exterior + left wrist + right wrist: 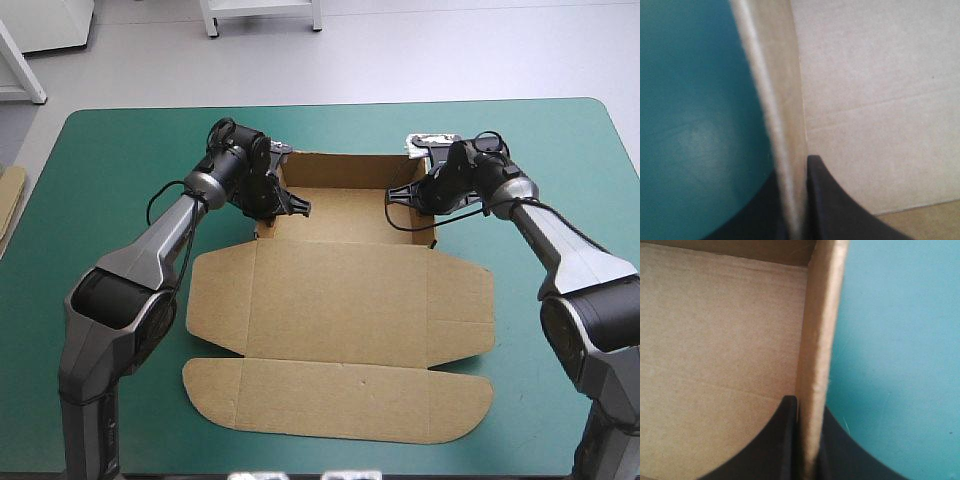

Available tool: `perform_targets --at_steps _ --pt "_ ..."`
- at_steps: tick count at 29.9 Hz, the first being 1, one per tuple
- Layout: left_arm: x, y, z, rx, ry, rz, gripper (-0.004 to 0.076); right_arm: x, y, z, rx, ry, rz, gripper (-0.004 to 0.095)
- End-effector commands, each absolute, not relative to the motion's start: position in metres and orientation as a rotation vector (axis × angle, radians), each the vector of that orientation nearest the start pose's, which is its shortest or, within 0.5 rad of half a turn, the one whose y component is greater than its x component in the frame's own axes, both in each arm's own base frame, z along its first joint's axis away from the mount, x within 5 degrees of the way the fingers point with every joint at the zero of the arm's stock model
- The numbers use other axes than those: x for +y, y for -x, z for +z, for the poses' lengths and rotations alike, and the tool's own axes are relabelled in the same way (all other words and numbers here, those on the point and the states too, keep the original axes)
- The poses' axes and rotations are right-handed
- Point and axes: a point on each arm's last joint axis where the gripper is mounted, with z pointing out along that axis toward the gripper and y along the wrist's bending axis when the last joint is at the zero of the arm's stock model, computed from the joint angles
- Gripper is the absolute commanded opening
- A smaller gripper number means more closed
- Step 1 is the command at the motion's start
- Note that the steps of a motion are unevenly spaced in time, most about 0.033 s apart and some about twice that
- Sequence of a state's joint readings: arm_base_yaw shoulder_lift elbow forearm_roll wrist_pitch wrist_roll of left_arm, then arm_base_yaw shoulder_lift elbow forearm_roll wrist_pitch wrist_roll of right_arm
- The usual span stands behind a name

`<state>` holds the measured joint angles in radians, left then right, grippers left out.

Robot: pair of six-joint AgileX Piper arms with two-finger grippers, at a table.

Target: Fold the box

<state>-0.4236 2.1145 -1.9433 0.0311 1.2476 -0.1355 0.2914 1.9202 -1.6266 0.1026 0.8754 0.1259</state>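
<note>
A brown box (340, 320) of cut board lies on a teal-green tabletop (120, 160), with bare cover showing on every side of the box. The far half of the box is already a shallow open tray, with its back wall (340, 168) and both side walls standing. The near half of the box lies flat: a broad lid panel (340, 300) with a small flap at each end, and beyond it, at the box's nearest edge, a long rounded tuck flap (340, 400).

The left jaws are pressed almost together, pinching the tray's left side wall (264, 212) near its front corner, with one black finger inside the box and one outside. The right jaws pinch the right side wall (431, 232) in the same way, at the matching corner. Both walls stand upright between the fingers.

The step in hand looks to be setting and firming the tray's side walls. The tray part seems nearly done, with the lid untouched. The next move probably calls for both jaws to let go gently, so the walls do not spring outward, then check that they hold.

Well off to the left of the box, at the tabletop's edge, a strip of spare board (10, 200) shows.
</note>
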Motion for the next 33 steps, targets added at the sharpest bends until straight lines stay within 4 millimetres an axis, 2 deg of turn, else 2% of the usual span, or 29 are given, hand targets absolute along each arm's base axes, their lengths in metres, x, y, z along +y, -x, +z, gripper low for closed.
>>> perform_targets --at_steps 1,8,10,15,18,26,29,33 --pt "-0.187 -0.418 0.273 2.747 -0.473 -0.065 -0.0008 0.131 -0.404 0.283 2.596 0.248 0.249 0.0001" --pt "-0.185 -0.418 0.274 2.738 -0.479 -0.036 -0.0008 0.131 -0.404 0.293 2.566 0.264 0.243 0.0029" --pt "-0.185 -0.419 0.275 2.732 -0.479 -0.034 -0.0008 0.130 -0.404 0.301 2.556 0.274 0.238 0.0105" --pt "-0.185 -0.417 0.287 2.683 -0.472 -0.057 0.0058 0.128 -0.402 0.319 2.550 0.293 0.221 0.0442" --pt "-0.184 -0.414 0.302 2.631 -0.462 -0.077 0.0144 0.127 -0.401 0.328 2.532 0.288 0.208 0.0529" --pt "-0.180 -0.405 0.332 2.533 -0.447 -0.116 0.0447 0.123 -0.393 0.339 2.535 0.273 0.196 0.0527" --pt "-0.178 -0.399 0.340 2.540 -0.449 -0.113 0.0476 0.121 -0.387 0.344 2.551 0.277 0.190 0.0527" --pt "-0.171 -0.386 0.363 2.502 -0.466 -0.115 0.0476 0.117 -0.373 0.367 2.503 0.272 0.204 0.0526"
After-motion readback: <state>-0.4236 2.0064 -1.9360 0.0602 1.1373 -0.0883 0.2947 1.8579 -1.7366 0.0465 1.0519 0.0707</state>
